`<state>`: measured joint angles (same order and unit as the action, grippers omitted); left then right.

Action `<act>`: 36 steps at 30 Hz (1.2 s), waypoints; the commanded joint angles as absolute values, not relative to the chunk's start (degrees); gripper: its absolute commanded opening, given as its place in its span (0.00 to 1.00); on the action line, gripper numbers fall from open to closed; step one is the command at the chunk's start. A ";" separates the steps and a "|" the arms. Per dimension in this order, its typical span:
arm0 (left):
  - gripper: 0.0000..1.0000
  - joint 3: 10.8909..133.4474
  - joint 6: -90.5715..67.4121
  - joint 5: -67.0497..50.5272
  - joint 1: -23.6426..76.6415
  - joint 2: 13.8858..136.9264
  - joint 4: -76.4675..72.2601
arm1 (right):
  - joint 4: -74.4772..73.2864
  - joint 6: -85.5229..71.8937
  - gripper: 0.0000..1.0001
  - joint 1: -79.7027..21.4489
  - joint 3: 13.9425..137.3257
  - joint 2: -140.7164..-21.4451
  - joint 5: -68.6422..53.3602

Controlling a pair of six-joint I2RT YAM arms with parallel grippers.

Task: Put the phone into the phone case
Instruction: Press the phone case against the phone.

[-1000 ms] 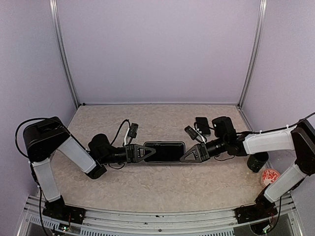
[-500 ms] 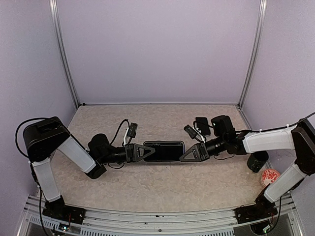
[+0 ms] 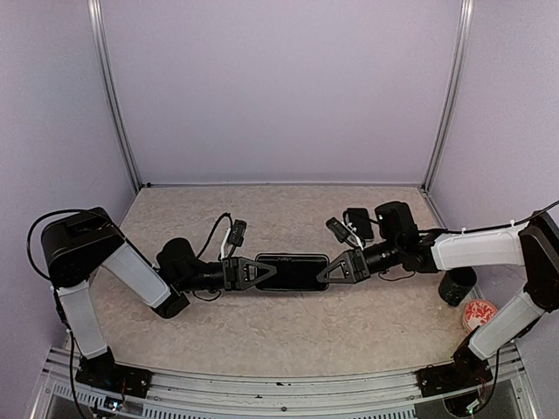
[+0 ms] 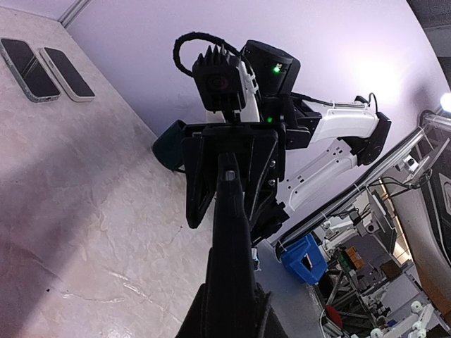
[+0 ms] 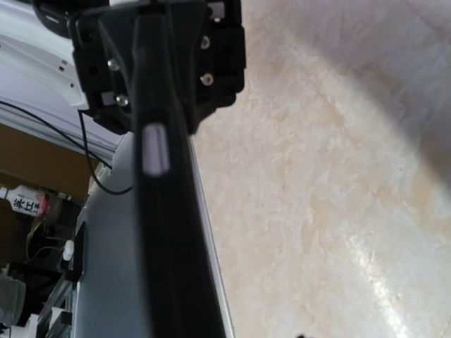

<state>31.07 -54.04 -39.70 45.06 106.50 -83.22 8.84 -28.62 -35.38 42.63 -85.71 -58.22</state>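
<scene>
A black phone (image 3: 293, 271) hangs level above the table middle, held between both arms. My left gripper (image 3: 259, 272) is shut on its left end; in the left wrist view the phone (image 4: 230, 239) runs edge-on away from that gripper (image 4: 229, 313). My right gripper (image 3: 336, 268) straddles the right end, and its fingers (image 4: 199, 176) stand off the phone with a gap on either side, so it is open. In the right wrist view the thin pale line beside the phone is the table's edge.
Two other dark phones (image 4: 28, 60) lie side by side at the back right of the table (image 3: 360, 223). A dark cup (image 3: 456, 286) and a red patterned disc (image 3: 478, 312) sit by the right arm's base. Walls close the back and sides.
My right gripper's jaws closed on the phone's right end, then spread apart again, and that hand shifted slightly left. The left gripper kept its hold.
</scene>
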 commanded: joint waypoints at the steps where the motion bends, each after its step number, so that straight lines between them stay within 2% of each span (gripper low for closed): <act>1: 0.00 31.99 -54.31 -40.65 45.50 105.91 -89.47 | 9.78 -30.35 0.42 -34.48 44.43 -84.98 -58.28; 9: 0.00 32.17 -54.41 -41.11 45.79 105.82 -89.05 | 7.74 -29.99 0.40 -34.15 46.82 -85.54 -57.28; 14: 0.00 32.34 -54.38 -41.11 45.97 105.73 -88.71 | 9.76 -31.52 0.15 -34.14 46.66 -86.68 -60.00; 17: 0.01 32.39 -54.19 -40.96 45.97 105.71 -88.34 | 12.52 -33.05 0.05 -34.16 45.71 -87.17 -61.92; 19: 0.06 32.43 -54.19 -40.70 45.97 105.85 -88.17 | 13.67 -33.68 0.00 -34.15 45.17 -87.27 -62.75; 24: 0.18 32.61 -54.40 -40.47 46.22 106.64 -88.62 | 14.35 -33.85 0.00 -34.19 44.57 -87.30 -63.28; 25: 0.23 32.61 -54.40 -40.35 46.23 106.82 -88.72 | 14.33 -33.84 0.00 -34.18 44.44 -87.16 -63.08; 28: 0.48 32.46 -54.42 -39.97 46.32 107.28 -88.76 | 14.57 -33.75 0.00 -34.13 44.34 -86.42 -62.48; 31: 0.66 32.18 -54.33 -39.51 46.32 107.50 -88.90 | 15.35 -34.07 0.00 -33.80 44.37 -85.39 -62.45; 36: 0.69 31.93 -54.19 -39.21 46.32 107.95 -88.93 | 15.98 -34.14 0.00 -33.12 44.32 -83.76 -62.22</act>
<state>31.33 -55.07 -39.68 46.11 106.69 -86.39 13.13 -33.71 -33.95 44.27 -86.46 -61.69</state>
